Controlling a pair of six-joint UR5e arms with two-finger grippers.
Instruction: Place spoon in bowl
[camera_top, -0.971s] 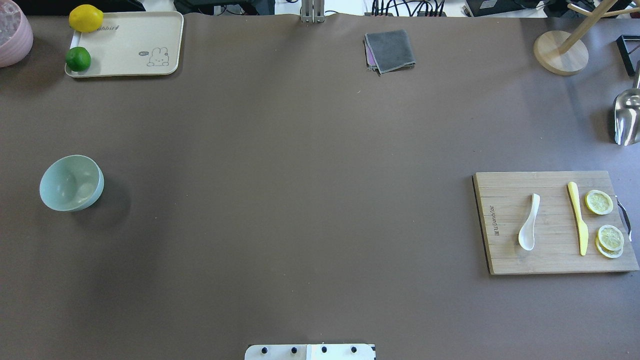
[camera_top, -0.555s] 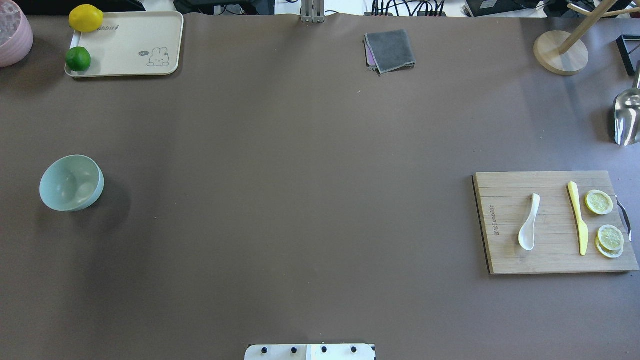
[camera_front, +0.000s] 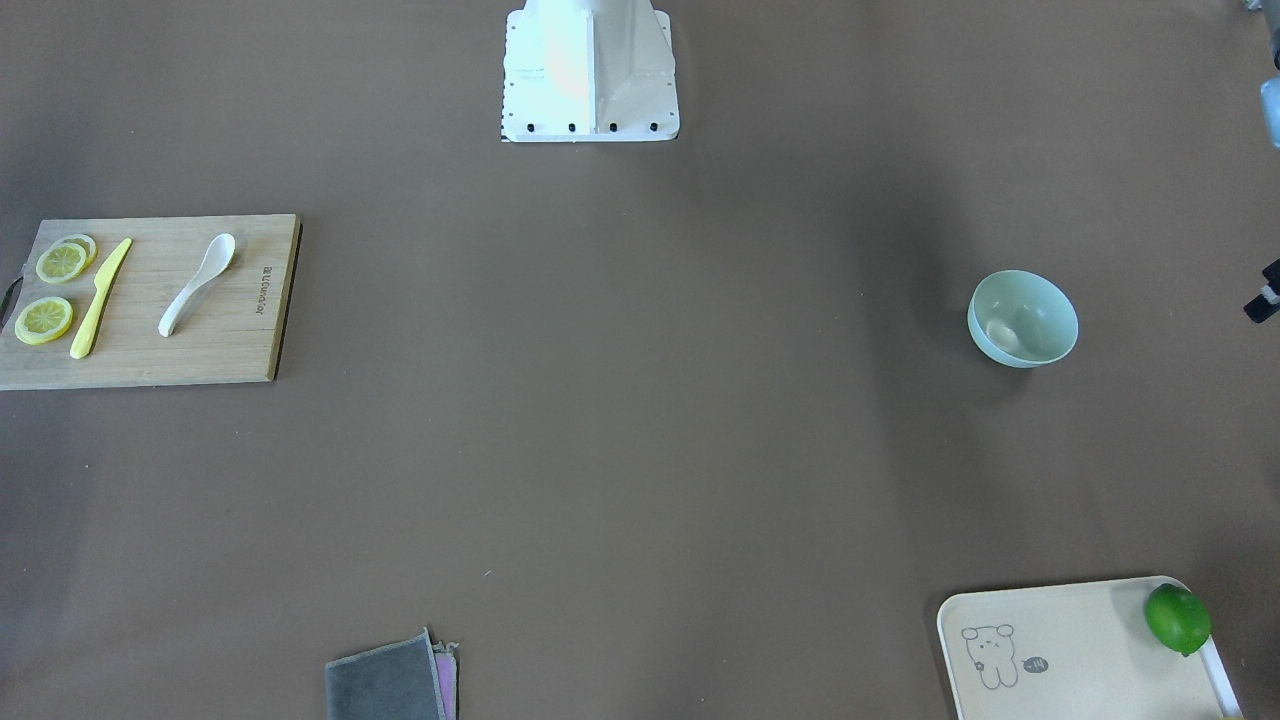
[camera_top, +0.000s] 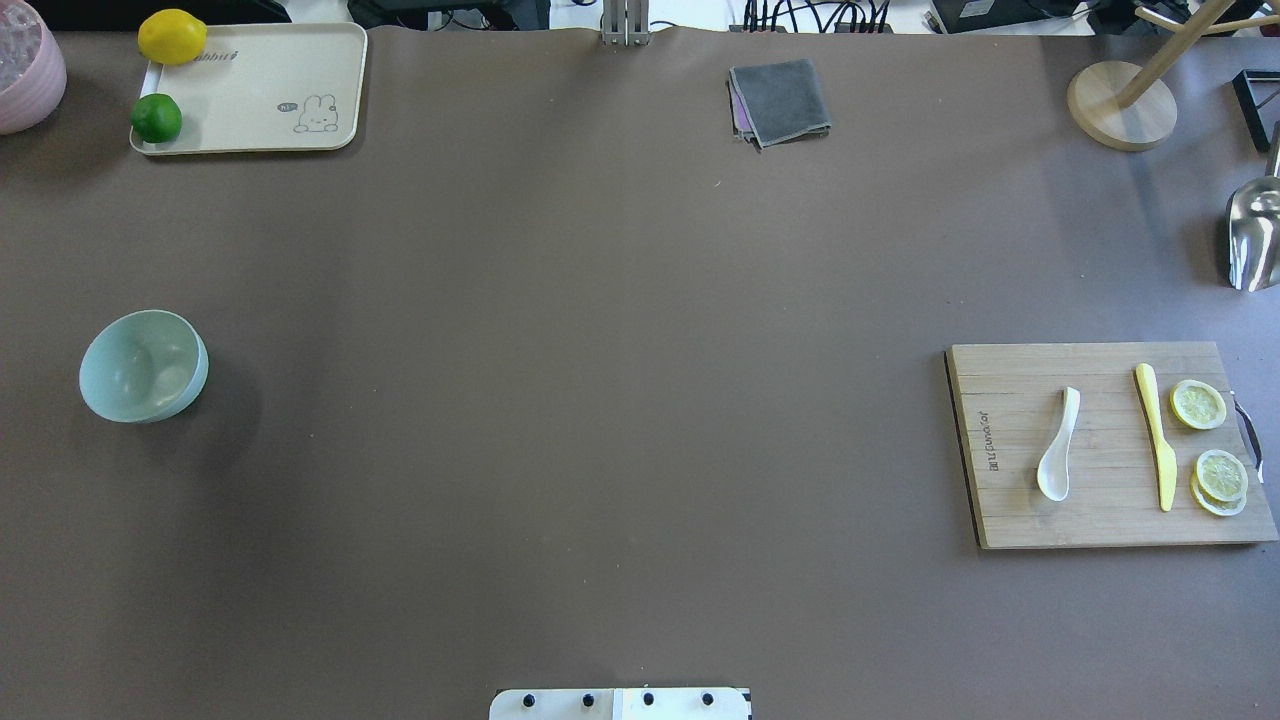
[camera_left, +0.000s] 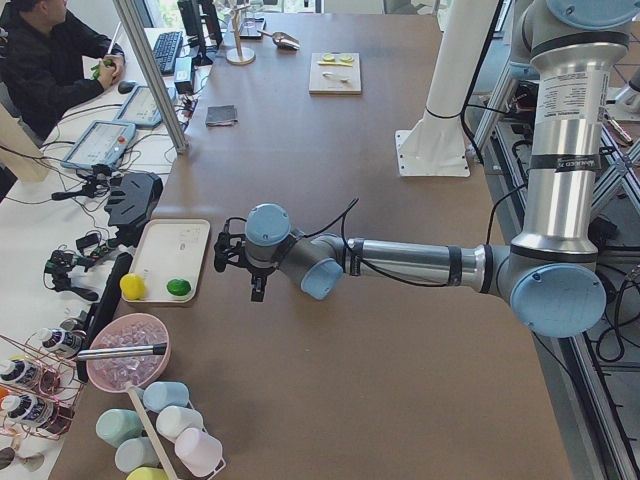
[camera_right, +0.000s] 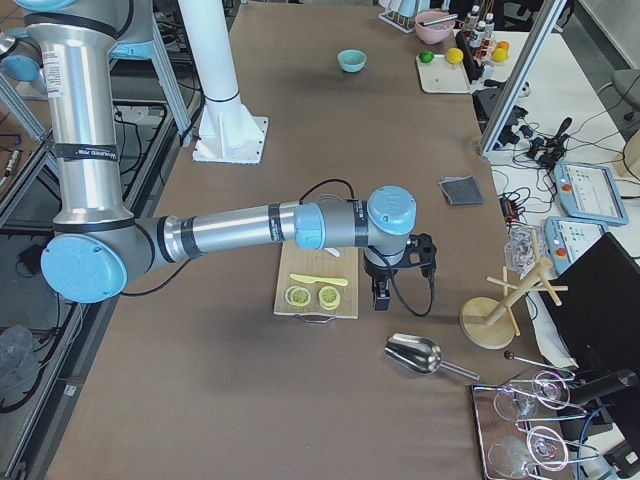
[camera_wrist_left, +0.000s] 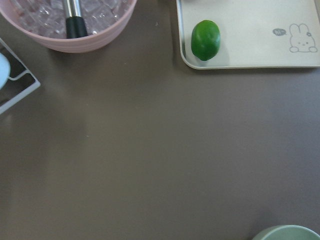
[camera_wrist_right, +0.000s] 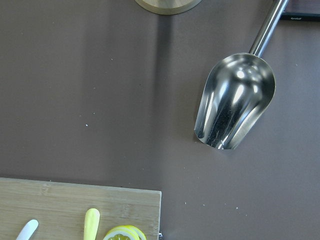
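Note:
The white spoon (camera_top: 1058, 445) lies on a wooden cutting board (camera_top: 1010, 520) at the right of the table, scoop toward the robot; it also shows in the front view (camera_front: 195, 285). Its handle tip shows in the right wrist view (camera_wrist_right: 27, 230). The mint-green bowl (camera_top: 143, 365) stands empty at the far left, also in the front view (camera_front: 1022, 318); its rim shows in the left wrist view (camera_wrist_left: 287, 232). The left gripper (camera_left: 257, 290) hangs above the table beyond the bowl. The right gripper (camera_right: 381, 298) hangs beside the board's outer edge. I cannot tell whether either is open or shut.
A yellow knife (camera_top: 1155, 435) and lemon slices (camera_top: 1220, 475) share the board. A metal scoop (camera_top: 1255, 235) and a wooden stand (camera_top: 1120, 105) are at the back right. A grey cloth (camera_top: 780, 102), a tray (camera_top: 260, 90) with a lime (camera_top: 156, 118) and lemon (camera_top: 172, 36), and a pink bowl (camera_top: 25, 65) line the back.

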